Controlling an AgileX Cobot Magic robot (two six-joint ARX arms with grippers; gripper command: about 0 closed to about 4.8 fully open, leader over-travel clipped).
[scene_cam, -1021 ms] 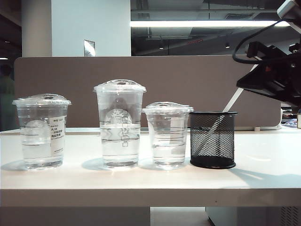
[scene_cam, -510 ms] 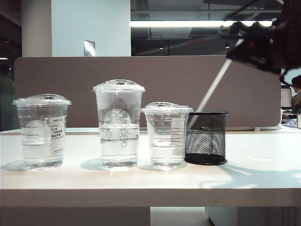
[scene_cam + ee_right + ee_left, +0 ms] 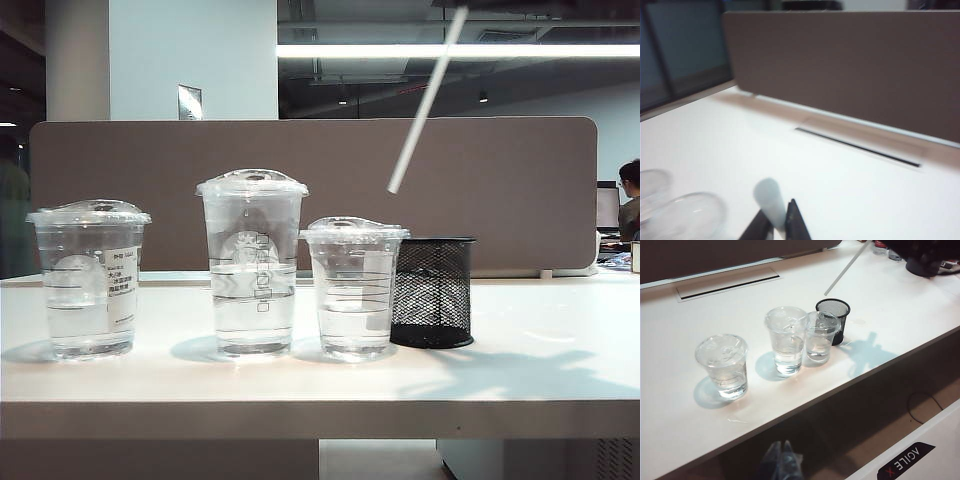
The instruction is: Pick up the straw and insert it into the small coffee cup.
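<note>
The right gripper (image 3: 774, 226) is clamped on the straw (image 3: 769, 201): in the right wrist view its two dark fingers (image 3: 796, 225) sit tight against either side of the white tube, which runs out from between the jaws toward the camera, blurred at its round end. Beyond the jaws in that view lie the pale table (image 3: 840, 175), a dark slot in its surface and a brown partition, with two clear cup lids showing faintly off to one side of the fingers. In the exterior view the straw (image 3: 425, 100) hangs tilted in the air, its lower end well above the table and its upper end running out of the top of the picture, so the jaws that carry it are out of sight there. The lower end hangs over the gap between the small coffee cup (image 3: 354, 288) and the black mesh pen holder (image 3: 433, 292), clear of both. The small coffee cup stands upright just beside the holder, its sip lid on and partly filled with clear liquid; on its other side stand the tall clear cup (image 3: 253, 262) and, farther off, the wide cup with a white label (image 3: 89, 277). The left gripper (image 3: 781, 464) is held high, well above the table top and well away from every cup; it is blurred, its fingertips seem to meet, and nothing lies between them.
</note>
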